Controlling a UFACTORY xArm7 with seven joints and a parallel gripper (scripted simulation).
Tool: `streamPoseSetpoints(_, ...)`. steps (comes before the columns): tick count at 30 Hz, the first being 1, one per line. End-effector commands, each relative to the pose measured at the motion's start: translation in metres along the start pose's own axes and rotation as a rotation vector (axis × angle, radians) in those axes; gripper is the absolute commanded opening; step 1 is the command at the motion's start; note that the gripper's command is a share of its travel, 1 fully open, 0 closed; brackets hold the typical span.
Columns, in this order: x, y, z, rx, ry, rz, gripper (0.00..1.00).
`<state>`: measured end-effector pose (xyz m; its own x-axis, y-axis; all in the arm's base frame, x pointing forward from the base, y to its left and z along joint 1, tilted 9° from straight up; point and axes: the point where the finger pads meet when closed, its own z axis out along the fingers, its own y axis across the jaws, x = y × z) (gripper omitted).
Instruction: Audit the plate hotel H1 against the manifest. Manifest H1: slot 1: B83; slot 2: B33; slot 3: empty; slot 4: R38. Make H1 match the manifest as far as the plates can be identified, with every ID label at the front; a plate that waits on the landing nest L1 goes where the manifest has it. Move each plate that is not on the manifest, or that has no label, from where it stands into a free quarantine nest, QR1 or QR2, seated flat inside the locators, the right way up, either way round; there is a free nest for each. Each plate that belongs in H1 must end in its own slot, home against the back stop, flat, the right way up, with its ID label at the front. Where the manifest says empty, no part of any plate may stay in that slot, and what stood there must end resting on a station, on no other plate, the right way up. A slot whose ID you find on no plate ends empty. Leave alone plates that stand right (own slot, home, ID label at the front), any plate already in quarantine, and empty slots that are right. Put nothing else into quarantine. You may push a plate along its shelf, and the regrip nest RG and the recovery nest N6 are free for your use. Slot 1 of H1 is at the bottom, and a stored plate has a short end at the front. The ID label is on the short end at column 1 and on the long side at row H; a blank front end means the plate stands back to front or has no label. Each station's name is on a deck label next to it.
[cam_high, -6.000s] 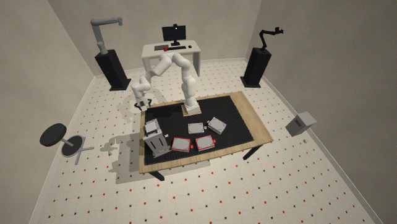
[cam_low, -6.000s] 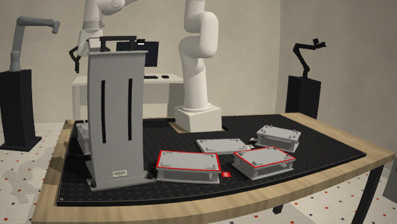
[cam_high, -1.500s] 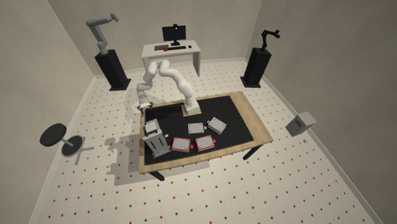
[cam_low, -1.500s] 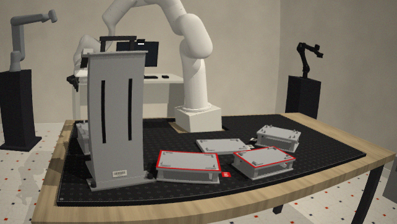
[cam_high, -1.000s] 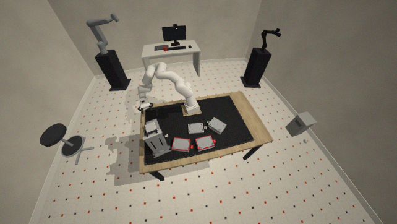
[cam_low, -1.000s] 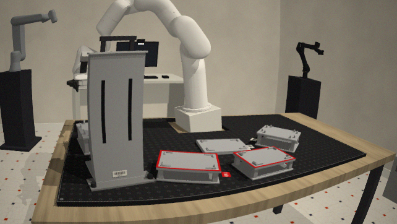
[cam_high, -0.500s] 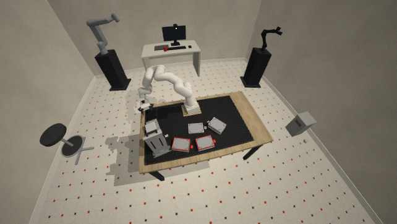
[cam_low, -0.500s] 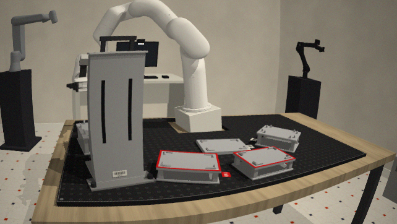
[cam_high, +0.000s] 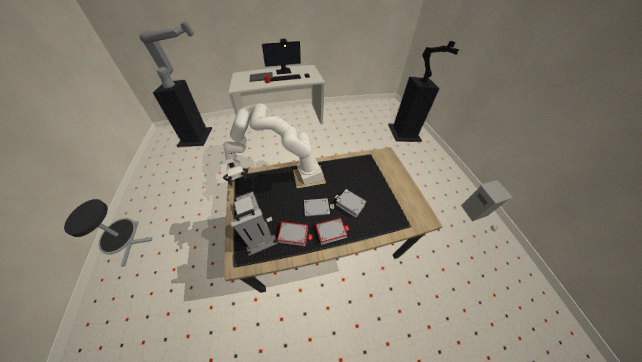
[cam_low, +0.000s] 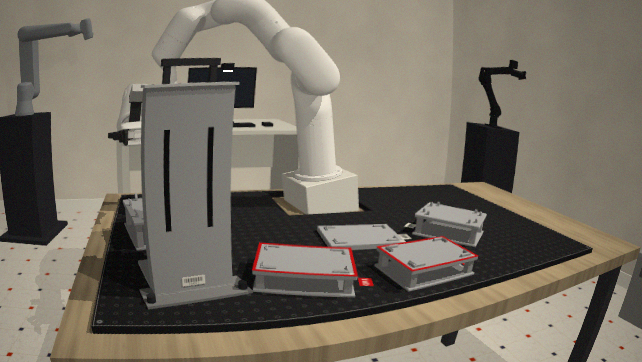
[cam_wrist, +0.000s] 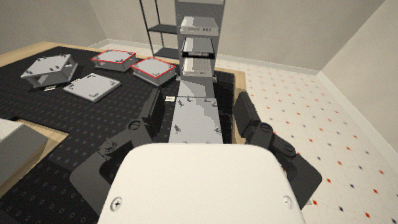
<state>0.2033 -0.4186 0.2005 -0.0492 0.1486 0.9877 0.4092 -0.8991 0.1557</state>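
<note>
The plate hotel H1 (cam_wrist: 198, 45) stands upright at the table's left front; it also shows in the top view (cam_high: 252, 227) and from its back in the exterior view (cam_low: 187, 190). In the wrist view I see three plates in it: an upper one (cam_wrist: 200, 25), a middle one (cam_wrist: 197, 47) and a lower one (cam_wrist: 196, 66). Their front labels are too small to read. My gripper (cam_wrist: 200, 99) is open and empty. It hangs over the grey landing nest (cam_wrist: 195, 117) in front of the hotel, and it also shows in the top view (cam_high: 232, 172). The two red-edged quarantine nests (cam_wrist: 113, 57) (cam_wrist: 153, 68) hold no plate.
A flat grey nest (cam_low: 360, 235) and a raised grey nest (cam_low: 450, 220) stand behind the quarantine nests (cam_low: 304, 260) (cam_low: 426, 252). The arm's base (cam_low: 320, 192) is at the table's back. The table's left edge runs just beside the landing nest.
</note>
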Motion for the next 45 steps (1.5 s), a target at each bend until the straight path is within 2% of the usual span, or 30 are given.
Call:
streamPoseSetpoints(1,0.005,0.001,0.006,-0.001,-0.002,-0.003,1.00)
streamPoseSetpoints(45,0.061,0.000,0.097,-0.001,-0.001,-0.003,1.00)
